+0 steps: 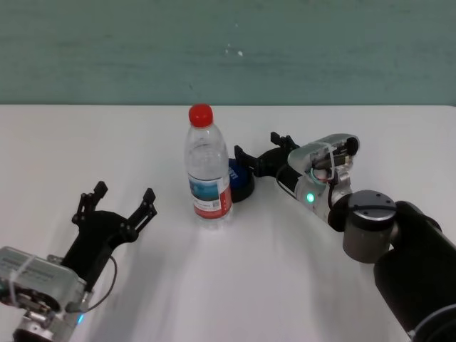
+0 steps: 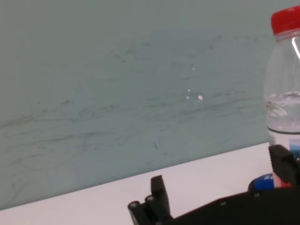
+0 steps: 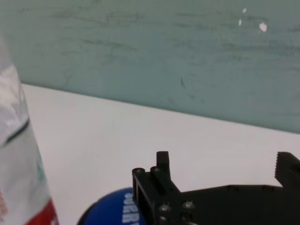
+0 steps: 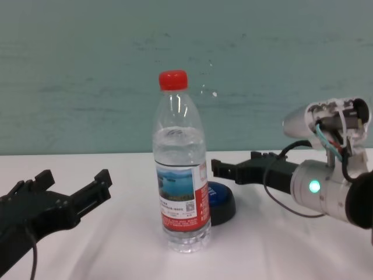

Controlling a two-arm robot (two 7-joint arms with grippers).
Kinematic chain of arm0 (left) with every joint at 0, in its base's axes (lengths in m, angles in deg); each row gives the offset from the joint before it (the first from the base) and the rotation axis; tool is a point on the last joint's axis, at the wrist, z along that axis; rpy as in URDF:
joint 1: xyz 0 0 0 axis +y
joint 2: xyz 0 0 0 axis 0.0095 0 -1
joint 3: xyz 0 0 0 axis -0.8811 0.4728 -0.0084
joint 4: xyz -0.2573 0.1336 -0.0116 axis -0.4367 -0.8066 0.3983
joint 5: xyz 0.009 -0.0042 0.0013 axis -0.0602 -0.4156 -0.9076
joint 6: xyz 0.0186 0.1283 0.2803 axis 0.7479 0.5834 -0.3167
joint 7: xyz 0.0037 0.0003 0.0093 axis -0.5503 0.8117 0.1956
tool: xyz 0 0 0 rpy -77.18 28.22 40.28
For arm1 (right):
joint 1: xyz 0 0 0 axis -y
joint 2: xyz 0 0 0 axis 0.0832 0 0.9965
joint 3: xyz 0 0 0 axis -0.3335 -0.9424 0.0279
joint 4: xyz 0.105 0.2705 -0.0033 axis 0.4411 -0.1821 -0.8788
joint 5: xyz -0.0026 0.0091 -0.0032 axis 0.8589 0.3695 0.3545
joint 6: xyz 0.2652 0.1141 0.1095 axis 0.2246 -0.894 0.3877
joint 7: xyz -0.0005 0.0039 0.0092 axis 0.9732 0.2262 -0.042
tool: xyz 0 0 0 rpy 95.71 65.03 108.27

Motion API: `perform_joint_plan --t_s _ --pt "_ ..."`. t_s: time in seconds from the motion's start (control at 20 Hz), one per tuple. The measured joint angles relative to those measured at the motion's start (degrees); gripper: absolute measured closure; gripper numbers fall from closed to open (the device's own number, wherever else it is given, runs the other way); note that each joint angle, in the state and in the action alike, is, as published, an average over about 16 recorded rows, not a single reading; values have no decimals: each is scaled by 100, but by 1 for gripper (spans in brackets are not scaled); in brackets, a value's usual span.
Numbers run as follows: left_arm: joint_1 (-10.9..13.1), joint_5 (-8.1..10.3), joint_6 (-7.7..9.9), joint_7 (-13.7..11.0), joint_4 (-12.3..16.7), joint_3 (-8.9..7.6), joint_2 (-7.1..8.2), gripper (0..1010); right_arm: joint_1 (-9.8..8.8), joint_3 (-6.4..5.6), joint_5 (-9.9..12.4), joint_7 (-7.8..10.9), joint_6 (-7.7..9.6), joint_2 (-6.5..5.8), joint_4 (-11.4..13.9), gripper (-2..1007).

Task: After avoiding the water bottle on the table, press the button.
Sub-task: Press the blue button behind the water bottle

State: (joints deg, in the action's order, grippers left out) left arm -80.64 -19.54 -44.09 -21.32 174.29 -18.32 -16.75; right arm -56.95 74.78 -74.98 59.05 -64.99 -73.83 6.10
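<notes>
The water bottle (image 1: 208,171) stands upright mid-table, clear with a red cap and a red-and-white label. It also shows in the chest view (image 4: 180,175). The button (image 1: 241,182), blue top on a black base, sits just behind and right of the bottle, partly hidden by it; the chest view shows the button (image 4: 222,201) too. My right gripper (image 1: 258,148) is open, reaching in from the right, one finger just above the button's far edge, clear of the bottle. In the right wrist view the gripper (image 3: 225,164) is over the blue top (image 3: 117,208). My left gripper (image 1: 125,192) is open and empty, left of the bottle.
The white table (image 1: 85,142) runs back to a teal wall (image 1: 228,50). Nothing else stands on it. The right forearm (image 1: 335,185) lies across the table's right side.
</notes>
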Motion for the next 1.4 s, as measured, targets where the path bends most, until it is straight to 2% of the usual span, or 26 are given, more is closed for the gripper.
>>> perform_joint_plan --t_s 0.65,1.15,1.4 --pt "0 0 0 0 0 0 0 0 162 17 100 90 19 41 -412 1" --pt "0 0 0 0 0 0 0 0 166 -3 194 133 8 52 -504 1" --pt "0 0 0 0 0 0 0 0 118 -19 235 125 -4 42 -451 1"
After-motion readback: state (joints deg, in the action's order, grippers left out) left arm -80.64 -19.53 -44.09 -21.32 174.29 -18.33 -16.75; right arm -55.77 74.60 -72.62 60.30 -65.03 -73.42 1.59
